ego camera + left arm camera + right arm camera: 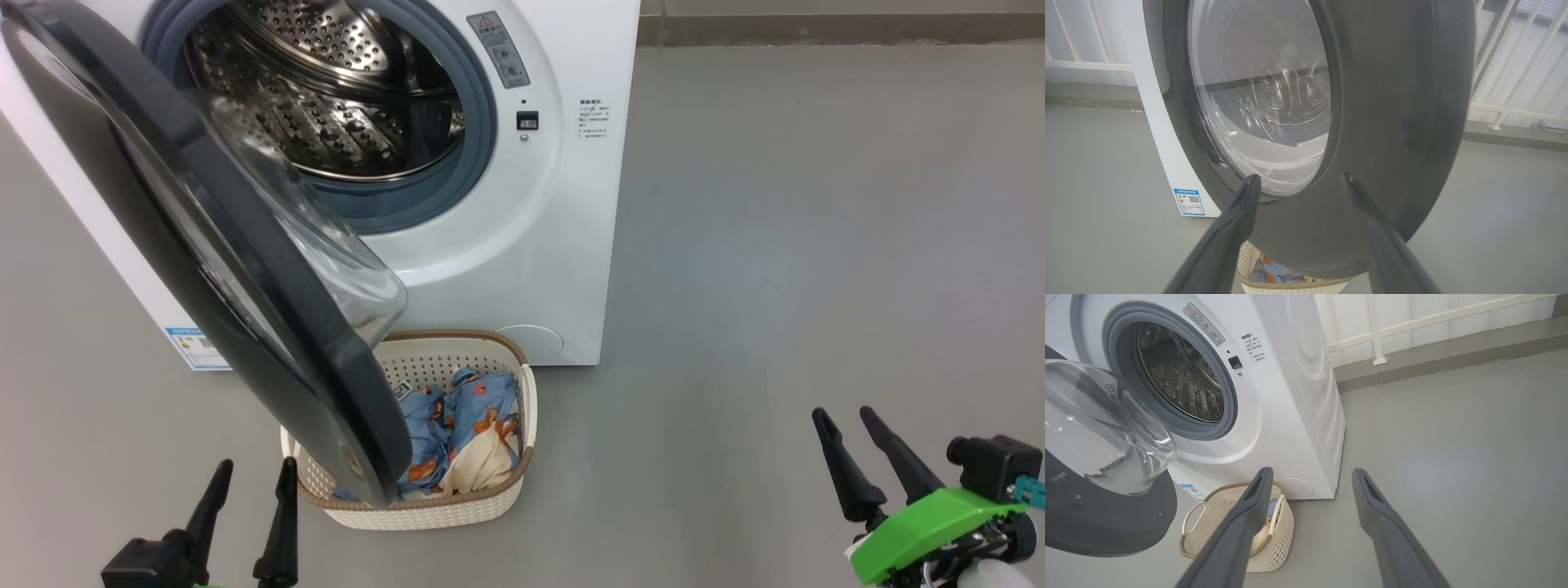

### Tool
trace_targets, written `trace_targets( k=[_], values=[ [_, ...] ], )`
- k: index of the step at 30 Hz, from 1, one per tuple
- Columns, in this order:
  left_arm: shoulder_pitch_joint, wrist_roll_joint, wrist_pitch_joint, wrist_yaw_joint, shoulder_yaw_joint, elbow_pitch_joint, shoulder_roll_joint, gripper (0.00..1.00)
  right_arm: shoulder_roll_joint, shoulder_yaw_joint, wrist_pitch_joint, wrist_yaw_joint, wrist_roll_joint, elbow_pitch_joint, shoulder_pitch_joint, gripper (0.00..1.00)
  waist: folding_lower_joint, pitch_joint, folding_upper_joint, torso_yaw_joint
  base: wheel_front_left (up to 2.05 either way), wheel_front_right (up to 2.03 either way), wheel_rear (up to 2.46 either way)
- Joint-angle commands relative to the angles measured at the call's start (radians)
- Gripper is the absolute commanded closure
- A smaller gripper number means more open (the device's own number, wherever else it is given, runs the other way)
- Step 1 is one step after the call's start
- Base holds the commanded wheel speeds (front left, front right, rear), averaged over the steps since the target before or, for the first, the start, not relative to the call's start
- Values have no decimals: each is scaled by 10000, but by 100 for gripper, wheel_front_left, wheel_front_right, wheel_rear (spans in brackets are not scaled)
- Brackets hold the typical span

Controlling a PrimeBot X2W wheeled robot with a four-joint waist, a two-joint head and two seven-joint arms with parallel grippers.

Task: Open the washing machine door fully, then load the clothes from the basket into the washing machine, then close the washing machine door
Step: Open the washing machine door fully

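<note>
My left gripper point(255, 465) gapes wide and empty, the part-open washing machine door point(326, 359) just ahead of its fingertips, the basket point(441, 514) holding the clothes point(482, 425) just to its right, the washing machine point(522, 245) beyond, my right gripper point(842, 413) likewise wide, empty, well right of the basket.

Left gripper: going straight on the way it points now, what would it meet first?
Most likely the door: its dark rim lies dead ahead of the open left gripper. How far off it is is hard to judge.
</note>
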Motion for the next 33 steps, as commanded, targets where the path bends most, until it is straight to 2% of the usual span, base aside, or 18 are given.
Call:
trace_targets(
  k=[1,7,18,19,20,21,26,33],
  values=[
    [-222,93,-65,-16,368,-253,200,0,-90,66,-121,16,-192,-252,142,0,0,-1,0,7,0,0,0],
    [-208,66,-65,-16,418,-206,142,0,79,-45,-121,16,-754,-199,460,0,0,-14,0,49,0,0,0],
    [-289,153,-65,-16,524,-219,130,0,279,-74,-122,16,-988,-154,571,0,0,19,0,48,0,0,0],
    [-301,199,-65,-16,536,-224,141,18,288,-85,-122,16,-1004,-153,566,0,0,15,0,48,0,0,0],
    [-313,250,-65,-16,556,-222,145,64,296,-101,-122,16,-1023,-154,564,0,0,7,0,51,0,0,0],
    [-358,298,-65,-16,629,-235,131,100,305,-137,-122,16,-1071,-153,570,0,0,-8,0,60,0,0,0],
    [-590,300,-65,-16,1339,-707,-63,100,307,-224,-122,16,-1158,-148,616,0,0,-44,0,88,0,0,0],
    [-922,550,-65,-13,2037,-2342,-310,100,273,-366,-122,16,-1401,-223,642,0,0,-38,0,80,0,0,0]
  ],
)
